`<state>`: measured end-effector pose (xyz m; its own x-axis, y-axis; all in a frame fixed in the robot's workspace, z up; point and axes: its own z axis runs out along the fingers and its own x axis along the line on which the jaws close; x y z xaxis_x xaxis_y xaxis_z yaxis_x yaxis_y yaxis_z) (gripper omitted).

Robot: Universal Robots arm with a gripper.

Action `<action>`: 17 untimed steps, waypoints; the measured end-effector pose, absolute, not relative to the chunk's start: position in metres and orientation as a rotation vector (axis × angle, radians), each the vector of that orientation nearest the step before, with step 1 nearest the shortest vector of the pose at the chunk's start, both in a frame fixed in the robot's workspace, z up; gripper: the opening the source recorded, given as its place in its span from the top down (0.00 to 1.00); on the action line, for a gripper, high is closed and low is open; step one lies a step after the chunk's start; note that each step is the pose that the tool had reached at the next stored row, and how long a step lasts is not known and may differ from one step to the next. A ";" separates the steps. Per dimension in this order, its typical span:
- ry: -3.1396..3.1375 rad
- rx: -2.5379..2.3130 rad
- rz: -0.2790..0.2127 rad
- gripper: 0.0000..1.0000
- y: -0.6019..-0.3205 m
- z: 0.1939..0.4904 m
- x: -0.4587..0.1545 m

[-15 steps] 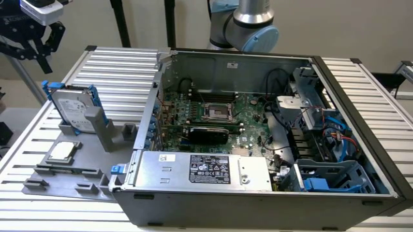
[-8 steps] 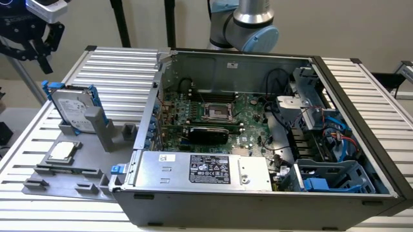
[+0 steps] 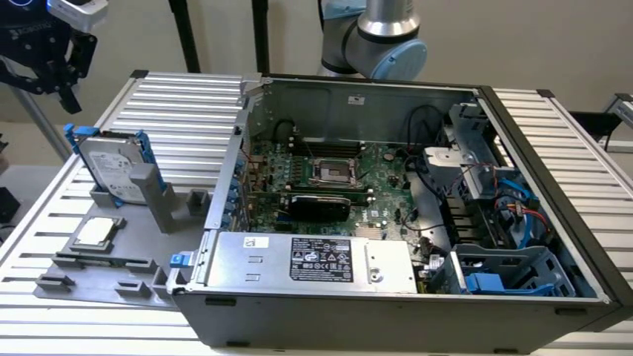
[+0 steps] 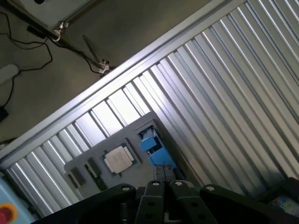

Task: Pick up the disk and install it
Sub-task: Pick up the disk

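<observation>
At the exterior view's far left, the gripper [image 3: 70,102] is held high above the slatted table [image 3: 188,104]. In the wrist view the gripper [image 4: 164,171] is seen with its ribbed pads [image 4: 159,173] brought together and nothing caught between them.

The disk [image 3: 109,165] is found below the jaws and slightly toward the exterior view's right, well apart from them and untouched. It is stood on edge, leaning a little, in a slot of the grey holder [image 3: 148,248], with its label turned outward and its blue carrier framing it. In the wrist view the disk [image 4: 152,142] is seen edge-on beyond the fingertips, and open air is left between the two.

A CPU chip [image 3: 96,231] is laid flat on the same holder, just beside the disk.

Further right, the open PC case [image 3: 376,93] is set on the table, with a blue drive cage [image 3: 514,271] seated in its near right corner.
</observation>
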<state>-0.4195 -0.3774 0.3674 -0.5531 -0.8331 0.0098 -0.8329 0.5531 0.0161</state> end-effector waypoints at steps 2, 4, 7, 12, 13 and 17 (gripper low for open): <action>-2.726 1.528 -0.015 0.89 -0.377 0.367 -0.419; -2.698 1.576 -0.014 0.89 -0.377 0.367 -0.419; -2.654 1.649 -0.013 0.89 -0.377 0.367 -0.419; -2.576 1.769 -0.012 0.89 -0.377 0.366 -0.419; -2.560 1.791 -0.012 0.89 -0.377 0.366 -0.419; -2.493 1.883 -0.011 0.89 -0.377 0.365 -0.419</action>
